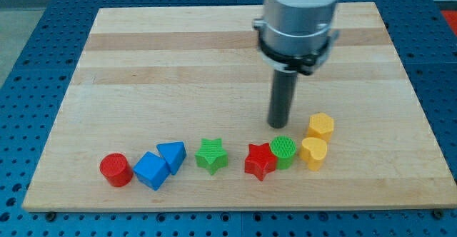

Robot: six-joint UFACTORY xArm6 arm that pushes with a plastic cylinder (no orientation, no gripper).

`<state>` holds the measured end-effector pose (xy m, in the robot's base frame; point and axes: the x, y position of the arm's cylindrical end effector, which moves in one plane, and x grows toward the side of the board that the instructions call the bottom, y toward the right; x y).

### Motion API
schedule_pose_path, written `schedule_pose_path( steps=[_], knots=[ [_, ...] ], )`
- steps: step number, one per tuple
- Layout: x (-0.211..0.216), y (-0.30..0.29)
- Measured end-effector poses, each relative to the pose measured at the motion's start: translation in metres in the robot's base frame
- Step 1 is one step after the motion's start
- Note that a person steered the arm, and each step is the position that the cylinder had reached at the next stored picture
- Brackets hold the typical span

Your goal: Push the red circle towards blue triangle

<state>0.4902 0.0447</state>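
1. The red circle (115, 170) sits far at the view's left, just beside the blue cube (151, 170).
2. The blue triangle (172, 155) touches that cube.
3. Green star (211, 155), red star (260, 160), green circle (283, 151) follow.
4. My tip (277, 125) stands just behind the green circle; it has no pincer to spread.
5. Two yellow blocks (320, 126) end the row.

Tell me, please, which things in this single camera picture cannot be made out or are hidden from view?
- The arm above my tip: cut off by the view's top edge.
- The green circle: its lower left side is hidden by the red star.
- The blue triangle: its lower left is covered by the blue cube.
- Whether the red circle touches the blue cube: too close to tell.
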Motion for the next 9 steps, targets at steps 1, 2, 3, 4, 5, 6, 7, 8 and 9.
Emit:
schedule_pose_path(
  steps=[1, 2, 3, 4, 5, 6, 7, 8, 9],
  knots=[
    [0.000, -0.040],
    [0.000, -0.086],
    [0.000, -0.133],
    [0.000, -0.173],
    [0.013, -0.199],
    [0.042, -0.217],
    [0.041, -0.245],
    [0.033, -0.276],
    [0.070, -0.282]
  ],
)
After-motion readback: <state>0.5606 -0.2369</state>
